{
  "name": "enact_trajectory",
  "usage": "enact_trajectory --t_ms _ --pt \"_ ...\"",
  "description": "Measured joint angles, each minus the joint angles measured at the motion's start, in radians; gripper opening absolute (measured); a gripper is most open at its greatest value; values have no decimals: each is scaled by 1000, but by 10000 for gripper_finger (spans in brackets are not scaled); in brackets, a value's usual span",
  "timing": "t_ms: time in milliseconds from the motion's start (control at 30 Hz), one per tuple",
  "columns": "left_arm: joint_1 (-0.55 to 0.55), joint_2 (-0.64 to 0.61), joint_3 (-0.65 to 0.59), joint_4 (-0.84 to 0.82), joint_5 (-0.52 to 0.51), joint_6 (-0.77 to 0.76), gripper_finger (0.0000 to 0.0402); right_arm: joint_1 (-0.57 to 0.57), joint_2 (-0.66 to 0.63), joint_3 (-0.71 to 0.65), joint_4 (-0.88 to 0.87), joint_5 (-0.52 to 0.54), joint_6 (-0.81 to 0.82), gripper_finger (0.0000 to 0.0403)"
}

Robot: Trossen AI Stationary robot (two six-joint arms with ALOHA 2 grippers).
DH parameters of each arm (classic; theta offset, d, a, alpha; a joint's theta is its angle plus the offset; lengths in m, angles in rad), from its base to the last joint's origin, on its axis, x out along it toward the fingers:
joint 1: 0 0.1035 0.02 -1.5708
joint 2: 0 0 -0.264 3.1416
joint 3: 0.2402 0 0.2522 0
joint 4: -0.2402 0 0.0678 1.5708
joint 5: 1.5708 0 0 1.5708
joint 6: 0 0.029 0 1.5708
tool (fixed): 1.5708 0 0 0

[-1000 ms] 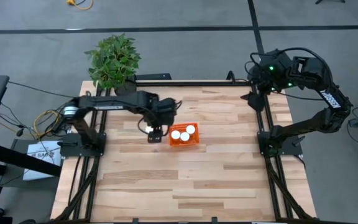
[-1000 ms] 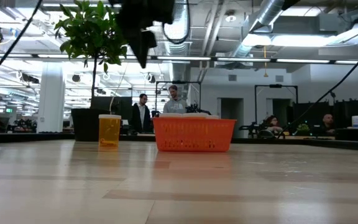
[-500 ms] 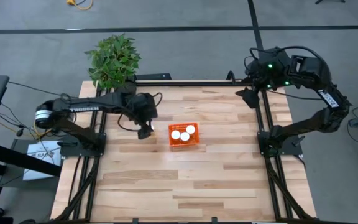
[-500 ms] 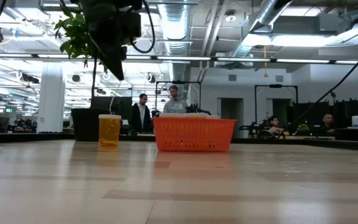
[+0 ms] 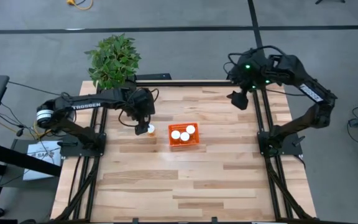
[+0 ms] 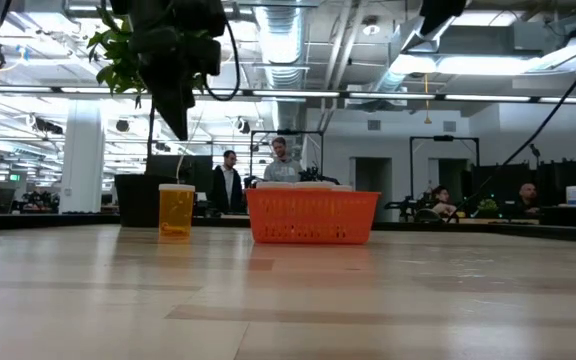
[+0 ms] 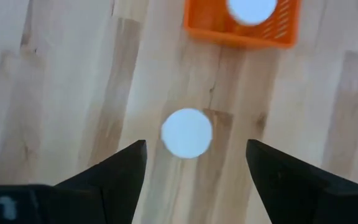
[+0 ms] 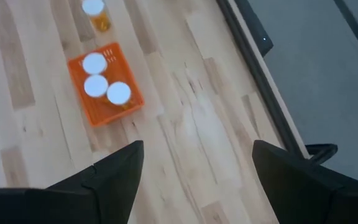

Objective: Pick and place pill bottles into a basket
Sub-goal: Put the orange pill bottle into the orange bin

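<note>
On the table: a wooden table (image 5: pixel 185 180) carries an orange basket (image 5: pixel 194 142) near its middle, with three white-capped pill bottles (image 5: pixel 184 133) standing upright inside, caps up.
Last bottle: one more pill bottle (image 5: pixel 150 129) stands upright on the bare wood just beside the basket, on the side nearer the left arm; seen level across the table, it stands apart from the basket wall rather than touching it.
Left gripper: the left gripper (image 5: pixel 140 127) hangs directly over this bottle, looking straight down on its white cap, which sits between the two dark fingers (image 7: pixel 114 177); the jaws stand apart and hold nothing.
Why so: fingers spread on either side of the cap suggest a lineup for a straight descent and a pinch on the body.
Right gripper: the right gripper (image 5: pixel 238 99) is moving inward over the table's far right part, high up, jaws apart and empty, well clear of the basket.
Basket room: an open corner appears left inside, likely enough for the fourth bottle.
Backdrop: a potted plant (image 5: pixel 113 59) sits at the far left corner.
</note>
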Motion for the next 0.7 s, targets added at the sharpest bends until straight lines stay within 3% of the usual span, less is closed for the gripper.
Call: enact_trajectory --t_ms 700 --pt "-102 177 0 0 -113 198 265 0 62 0 -31 0 -82 296"
